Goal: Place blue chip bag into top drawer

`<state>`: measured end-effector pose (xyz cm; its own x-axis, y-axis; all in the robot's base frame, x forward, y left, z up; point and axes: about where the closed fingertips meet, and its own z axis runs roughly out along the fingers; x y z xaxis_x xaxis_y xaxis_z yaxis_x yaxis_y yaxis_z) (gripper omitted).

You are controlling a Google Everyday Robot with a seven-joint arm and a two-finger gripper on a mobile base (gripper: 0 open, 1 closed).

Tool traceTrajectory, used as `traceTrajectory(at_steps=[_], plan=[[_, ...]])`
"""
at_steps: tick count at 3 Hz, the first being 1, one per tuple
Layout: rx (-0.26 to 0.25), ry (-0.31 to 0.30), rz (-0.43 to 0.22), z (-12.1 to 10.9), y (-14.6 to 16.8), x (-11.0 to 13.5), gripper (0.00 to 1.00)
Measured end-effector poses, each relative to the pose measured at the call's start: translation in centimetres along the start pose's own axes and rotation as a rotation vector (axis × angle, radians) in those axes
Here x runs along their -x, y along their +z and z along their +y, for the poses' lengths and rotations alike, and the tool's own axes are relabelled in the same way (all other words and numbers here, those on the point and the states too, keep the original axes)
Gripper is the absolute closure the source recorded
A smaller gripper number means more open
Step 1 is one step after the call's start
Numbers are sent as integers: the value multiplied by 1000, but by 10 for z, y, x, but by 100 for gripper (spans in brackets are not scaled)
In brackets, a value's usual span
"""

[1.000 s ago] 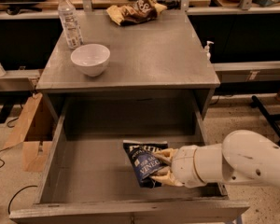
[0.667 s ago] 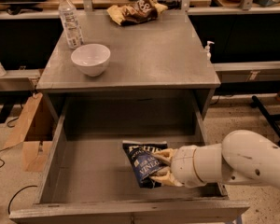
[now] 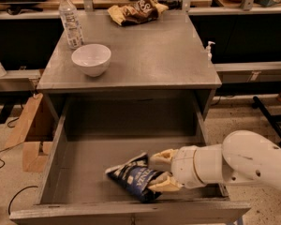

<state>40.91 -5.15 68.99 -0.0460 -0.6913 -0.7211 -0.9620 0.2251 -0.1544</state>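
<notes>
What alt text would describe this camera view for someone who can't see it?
A white robot arm's claw grips a blue chip bag inside an open grey top drawer. On the table above sit a white bowl, a water bottle and a brown snack bag.

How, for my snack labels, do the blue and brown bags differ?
The blue chip bag is navy with white lettering; the brown bag is brown and yellow. The blue lies in the drawer, gripped by the claw; the brown lies free on the table. Both are crumpled.

High front view, tool (image 3: 152,173) lower right
</notes>
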Motion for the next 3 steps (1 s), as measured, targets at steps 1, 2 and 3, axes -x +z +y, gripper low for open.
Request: traceTrajectory(at_steps=[1, 2, 3], plan=[[2, -2, 0, 1, 0, 1, 0], [2, -2, 0, 1, 0, 1, 0], [-1, -6, 33, -17, -37, 25, 0]])
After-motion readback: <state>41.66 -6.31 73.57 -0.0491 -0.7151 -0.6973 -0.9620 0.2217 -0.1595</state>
